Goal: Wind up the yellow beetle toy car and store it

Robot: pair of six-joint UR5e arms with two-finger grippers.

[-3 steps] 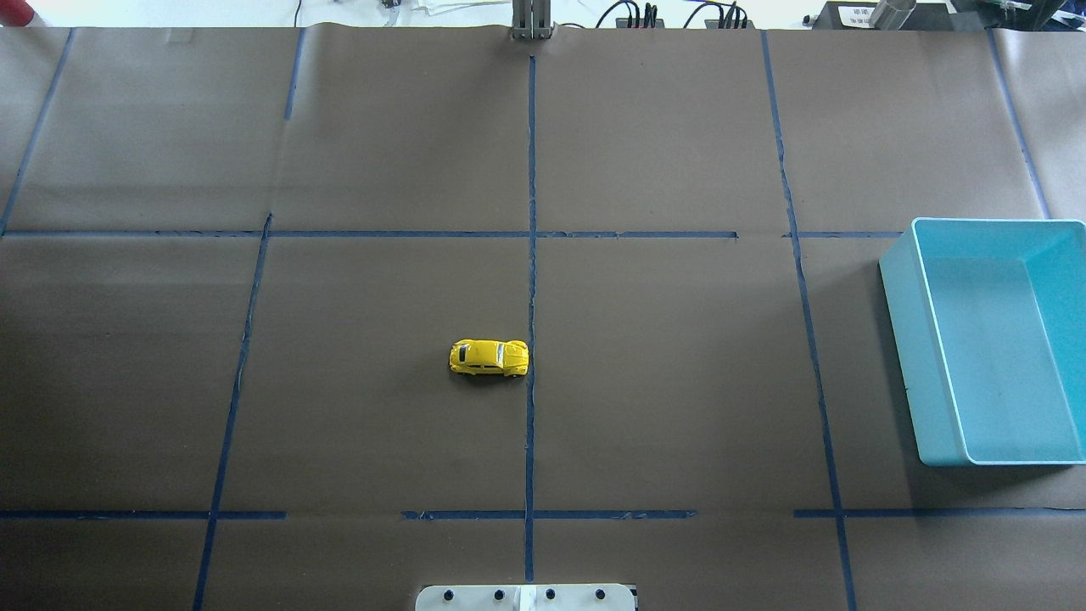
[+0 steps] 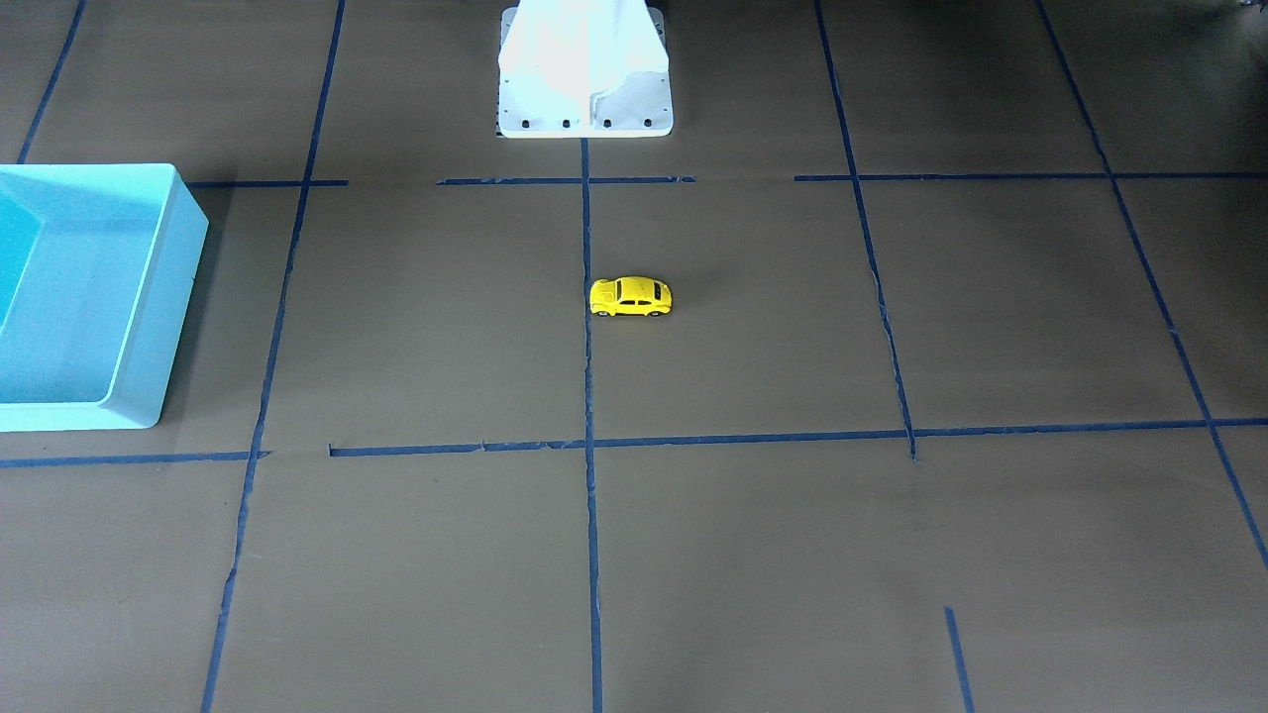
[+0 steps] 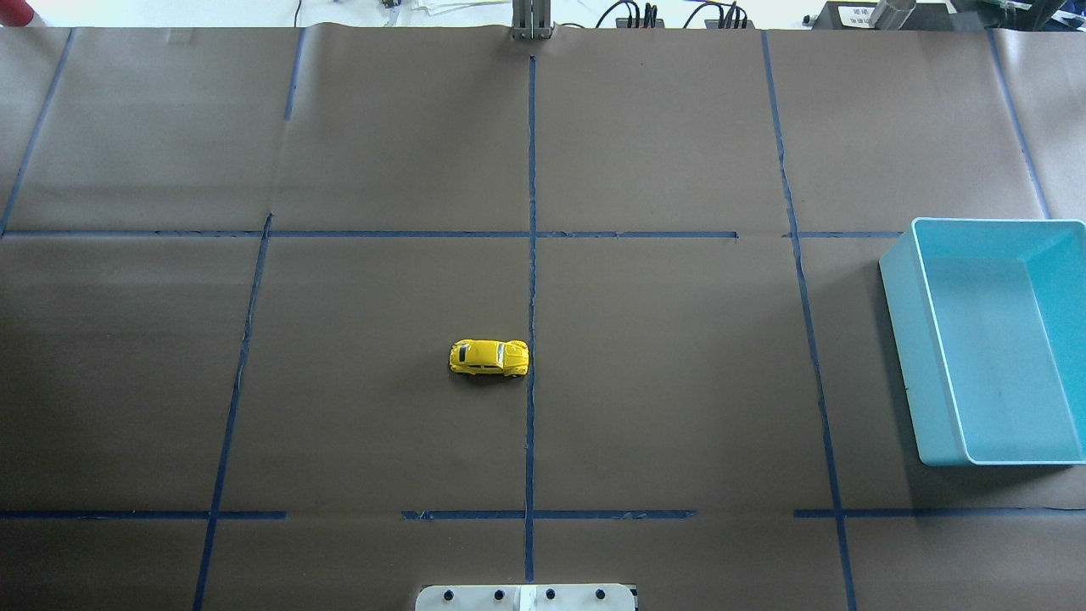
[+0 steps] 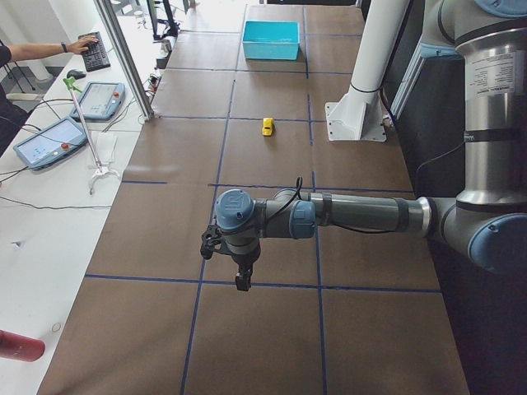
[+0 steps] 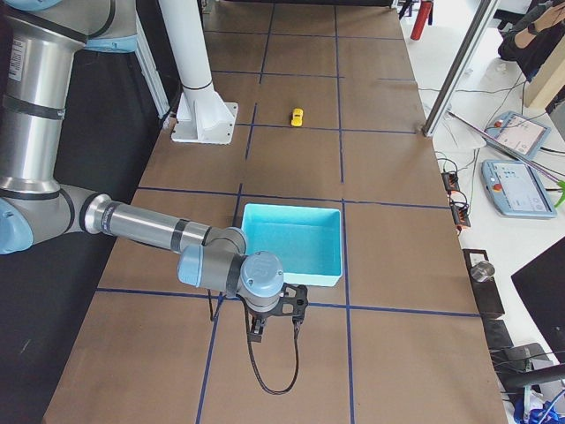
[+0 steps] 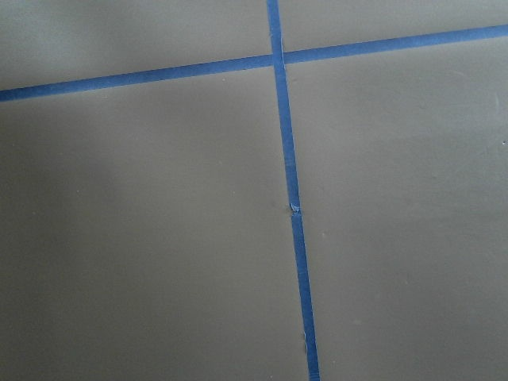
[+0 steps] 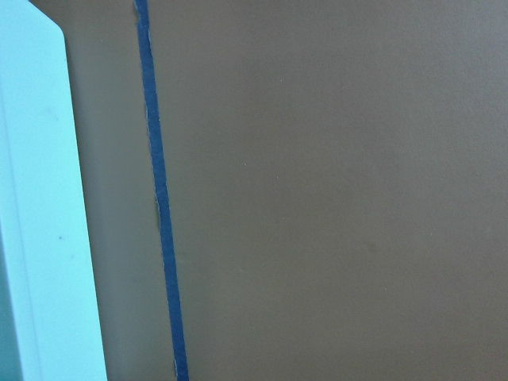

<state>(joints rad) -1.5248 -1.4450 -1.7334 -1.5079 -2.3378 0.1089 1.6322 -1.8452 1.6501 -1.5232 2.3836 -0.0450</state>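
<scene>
- Nothing is moved: the yellow beetle toy car (image 3: 489,357) is left in place, the bin (image 3: 916,339) at its 3 o'clock.
- Left fingers (image 4: 240,285) and right fingers (image 5: 257,333): their spread cannot be told.

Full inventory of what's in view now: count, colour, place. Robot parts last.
Small yellow rounded Beetle toy car: 1, yellow, mid-table, just left of the centre tape line in the overhead view.
Turquoise rectangular plastic bin: 1, turquoise, table's right end.
Brown paper-covered table: 1, brown, blue tape grid.
Control tablets: 2, grey, side bench.
Black keyboard: 1, side bench, a person's hand on it.
White robot pedestal: 1, white, table's robot side.
Left arm's tool: 1, black, over table's left end; open or shut unclear.
Right arm's tool: 1, black, beside the bin; unclear too.
</scene>
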